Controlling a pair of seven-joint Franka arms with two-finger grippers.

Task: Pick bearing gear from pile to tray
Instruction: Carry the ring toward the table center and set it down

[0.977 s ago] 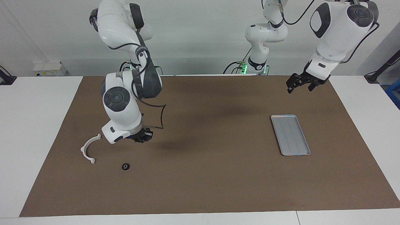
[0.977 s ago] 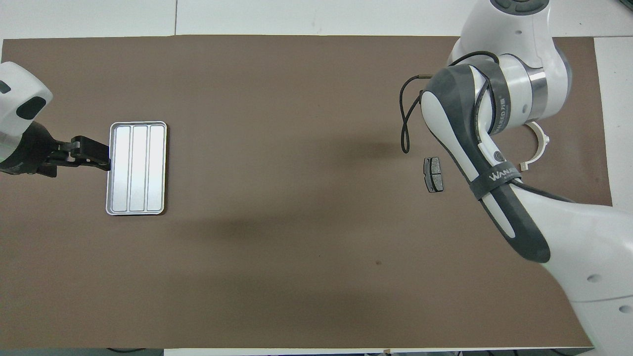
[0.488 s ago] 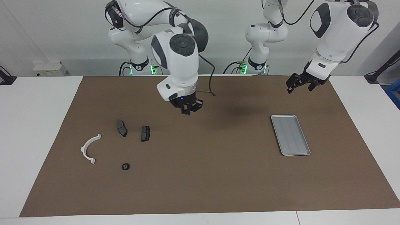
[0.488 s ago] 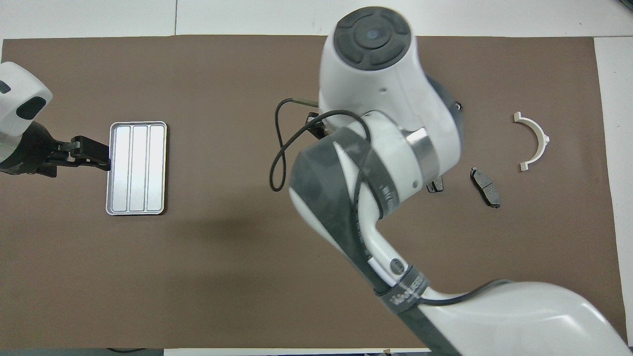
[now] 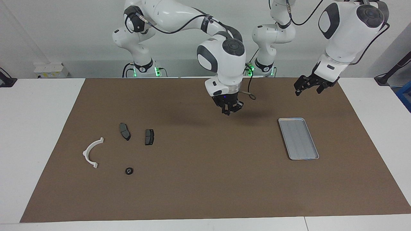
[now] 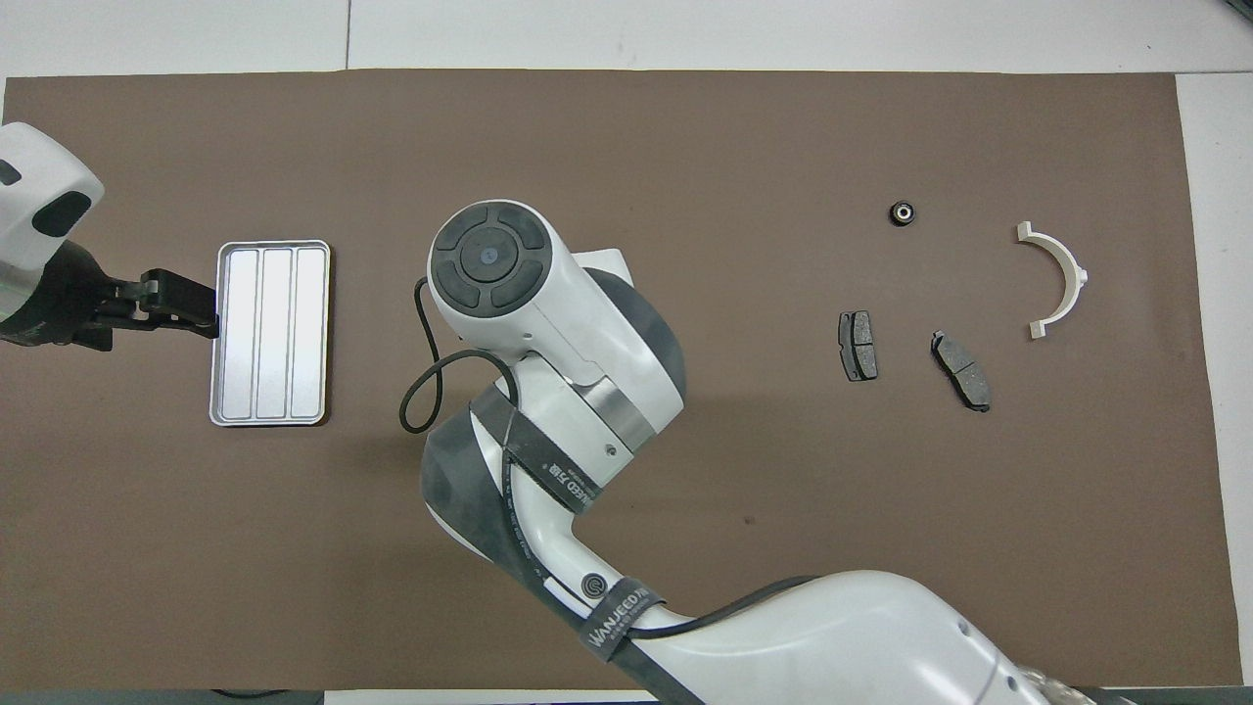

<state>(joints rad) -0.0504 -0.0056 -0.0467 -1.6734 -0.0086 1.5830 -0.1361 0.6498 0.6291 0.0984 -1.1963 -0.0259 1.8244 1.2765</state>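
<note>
Right gripper (image 5: pixel 228 110), jaws pinched shut, contents not discernible, is hanging over bare mat at the tray's (image 5: pixel 298 138) 10 o'clock. Left gripper (image 5: pixel 306 86), jaws wide, is waiting at its 12 o'clock.

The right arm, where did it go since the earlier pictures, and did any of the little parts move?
The right arm's tool swung from above the pile, up over the mat, toward the tray. It is shut, and whether it carries anything cannot be seen. The two brake pads, one of them hidden by the arm at first, now show. The white bracket, the black round piece, the tray and the waiting left tool stayed put.
</note>
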